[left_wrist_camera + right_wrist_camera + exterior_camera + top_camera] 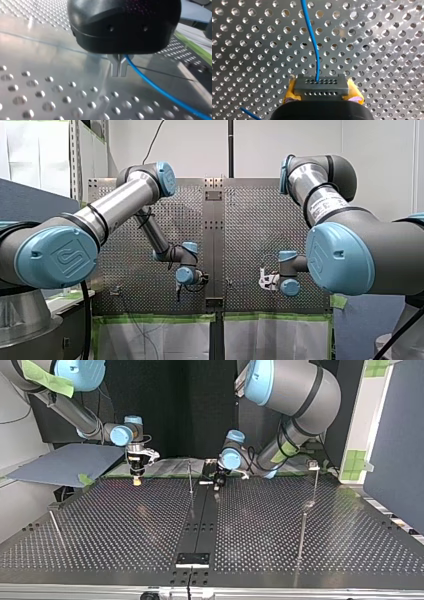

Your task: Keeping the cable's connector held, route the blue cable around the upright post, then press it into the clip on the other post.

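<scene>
Between the yellow pads (pixel 290 93) of our right gripper (pixel 322 93) sits the grey connector (pixel 321 85), clamped from both sides, with the blue cable (pixel 311 37) leaving one of its holes and running ahead over the perforated table (pixel 387 50). Our left gripper (pixel 119 75) has its metal fingers (pixel 115 68) drawn together on the same cable — it comes out at their base and trails off beside them. In the top view a thin upright post (pixel 190 480) stands between the two grippers, a second post (pixel 316 485) well apart at that view's right.
</scene>
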Robot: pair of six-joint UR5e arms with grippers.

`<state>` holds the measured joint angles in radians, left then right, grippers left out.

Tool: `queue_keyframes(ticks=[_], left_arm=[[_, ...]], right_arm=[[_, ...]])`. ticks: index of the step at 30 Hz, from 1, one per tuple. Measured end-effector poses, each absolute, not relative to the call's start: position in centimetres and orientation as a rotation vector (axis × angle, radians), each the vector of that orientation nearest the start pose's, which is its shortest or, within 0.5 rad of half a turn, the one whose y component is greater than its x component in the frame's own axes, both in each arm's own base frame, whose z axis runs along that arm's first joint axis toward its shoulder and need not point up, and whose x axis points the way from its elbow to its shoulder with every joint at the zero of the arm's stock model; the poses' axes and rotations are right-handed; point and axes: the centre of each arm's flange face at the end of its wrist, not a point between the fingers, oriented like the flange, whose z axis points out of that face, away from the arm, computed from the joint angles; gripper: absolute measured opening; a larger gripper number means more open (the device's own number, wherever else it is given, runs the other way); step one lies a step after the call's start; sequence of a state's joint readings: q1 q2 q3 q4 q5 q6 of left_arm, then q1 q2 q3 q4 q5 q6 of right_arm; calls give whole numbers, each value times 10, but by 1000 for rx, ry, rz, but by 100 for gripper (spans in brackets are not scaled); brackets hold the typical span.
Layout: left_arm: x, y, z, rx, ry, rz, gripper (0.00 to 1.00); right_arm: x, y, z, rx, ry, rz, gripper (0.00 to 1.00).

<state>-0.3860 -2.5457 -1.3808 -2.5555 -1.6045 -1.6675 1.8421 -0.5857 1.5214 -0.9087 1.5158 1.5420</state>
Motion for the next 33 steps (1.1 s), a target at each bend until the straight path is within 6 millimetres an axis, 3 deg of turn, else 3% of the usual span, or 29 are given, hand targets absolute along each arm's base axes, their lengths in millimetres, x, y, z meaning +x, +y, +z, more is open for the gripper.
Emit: queue_keyframes(ticks=[1,3,4,7,8,9,11,20,27,33], left_arm=[[606,-388,7,236,1757,-323,42],[605,-392,8,247,1748,-325,42],[604,-393,8,253,1749,-322,59],[599,-397,6,273,1760,-306,59],[597,-398,6,280,1766,-298,66],[595,-400,5,291,1774,-287,66],[590,-402,4,310,1786,-270,81],[568,-415,-2,416,1846,-192,84],[537,-440,-6,527,1889,-186,84],[525,-441,-9,536,1948,-167,84]], right_arm=[[317,-621,-21,1479,-1030,1410,0],[317,-621,-21,1481,-1032,1409,0],[317,-621,-21,1481,-1032,1408,0],[317,-621,-21,1482,-1033,1408,0],[317,-621,-22,1482,-1033,1407,0],[317,-621,-22,1483,-1033,1407,0],[317,-621,-22,1482,-1035,1408,0],[316,-620,-23,1485,-1039,1407,0],[314,-620,-24,1490,-1047,1399,0],[312,-621,-25,1494,-1053,1393,0]])
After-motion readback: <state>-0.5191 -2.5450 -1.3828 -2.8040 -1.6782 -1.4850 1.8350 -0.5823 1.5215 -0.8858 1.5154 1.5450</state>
